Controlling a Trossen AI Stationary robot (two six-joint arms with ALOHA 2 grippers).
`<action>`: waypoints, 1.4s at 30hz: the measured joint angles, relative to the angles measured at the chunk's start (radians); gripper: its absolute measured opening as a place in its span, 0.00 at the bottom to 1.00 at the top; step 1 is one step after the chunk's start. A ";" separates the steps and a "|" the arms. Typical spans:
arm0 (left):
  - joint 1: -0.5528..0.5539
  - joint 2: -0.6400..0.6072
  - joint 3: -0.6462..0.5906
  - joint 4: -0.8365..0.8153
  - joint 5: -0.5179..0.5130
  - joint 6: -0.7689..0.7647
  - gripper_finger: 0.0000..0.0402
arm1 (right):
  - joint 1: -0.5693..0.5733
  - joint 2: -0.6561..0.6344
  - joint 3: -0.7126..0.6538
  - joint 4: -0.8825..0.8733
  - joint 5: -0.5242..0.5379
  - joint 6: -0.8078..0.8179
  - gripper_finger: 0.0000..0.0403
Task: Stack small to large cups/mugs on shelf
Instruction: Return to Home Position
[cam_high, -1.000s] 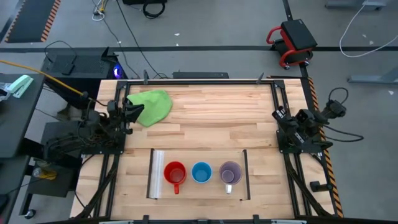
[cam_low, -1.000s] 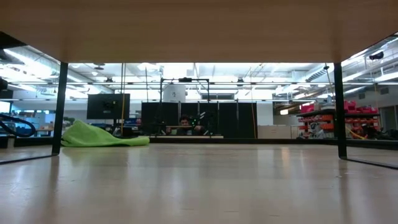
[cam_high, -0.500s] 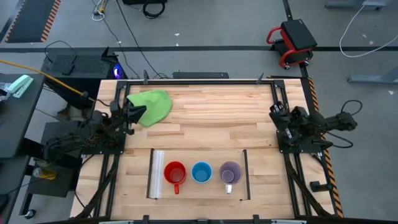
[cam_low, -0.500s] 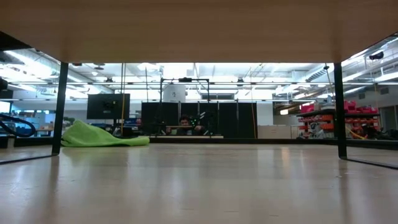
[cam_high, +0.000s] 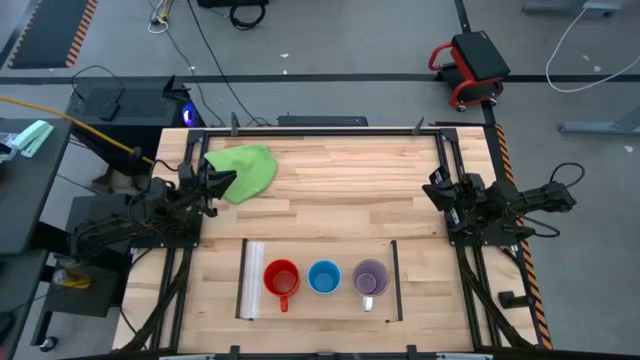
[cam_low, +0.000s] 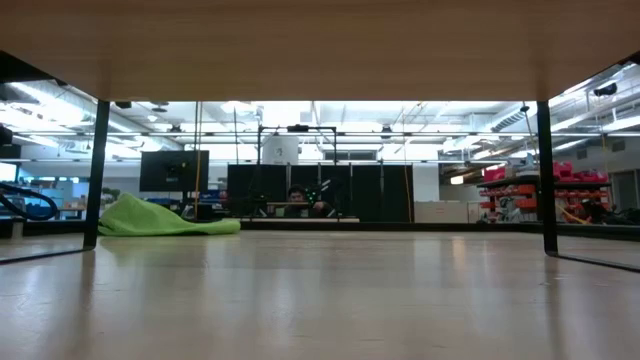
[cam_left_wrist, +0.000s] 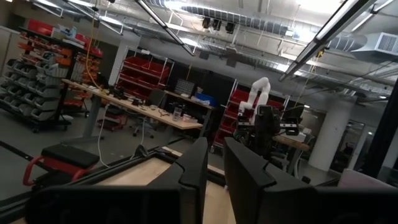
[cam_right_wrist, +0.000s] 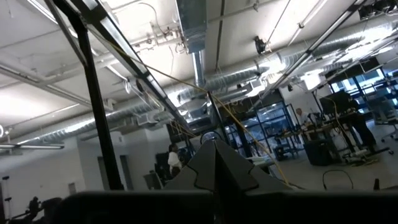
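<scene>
Three mugs stand upright in a row on the light-wood shelf (cam_high: 318, 255) near the table's near edge: the red mug (cam_high: 282, 277), the blue mug (cam_high: 324, 277) and the translucent purple mug (cam_high: 371, 277). None of them shows in the low view. My left gripper (cam_high: 224, 181) (cam_left_wrist: 216, 155) hovers at the table's left edge beside the green cloth, with a narrow gap between its fingers. My right gripper (cam_high: 432, 190) (cam_right_wrist: 214, 146) is at the table's right edge, shut, pointing toward the table's middle. Both are far from the mugs.
A crumpled green cloth (cam_high: 246, 170) (cam_low: 165, 218) lies on the table's far left part, close to my left gripper. Dark frame rails (cam_high: 447, 170) run along both sides of the table. Bare slatted tabletop (cam_high: 340, 190) lies between the arms. A person sits in the room far behind.
My right arm has unfolded, its elbow swinging out past the table's right edge. Its gripper has shifted a little toward the table's left. The mugs, the shelf and the cloth have stayed where they were.
</scene>
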 joint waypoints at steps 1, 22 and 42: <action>0.000 0.000 0.000 -0.001 0.000 0.001 0.15 | 0.000 0.000 0.000 -0.001 0.000 -0.002 0.02; 0.000 0.000 0.001 -0.336 0.008 0.085 0.15 | 0.000 0.000 0.000 -0.354 0.023 -0.211 0.02; 0.000 0.000 0.005 -0.409 0.011 0.183 0.15 | 0.000 0.001 0.004 -0.526 0.087 -0.193 0.02</action>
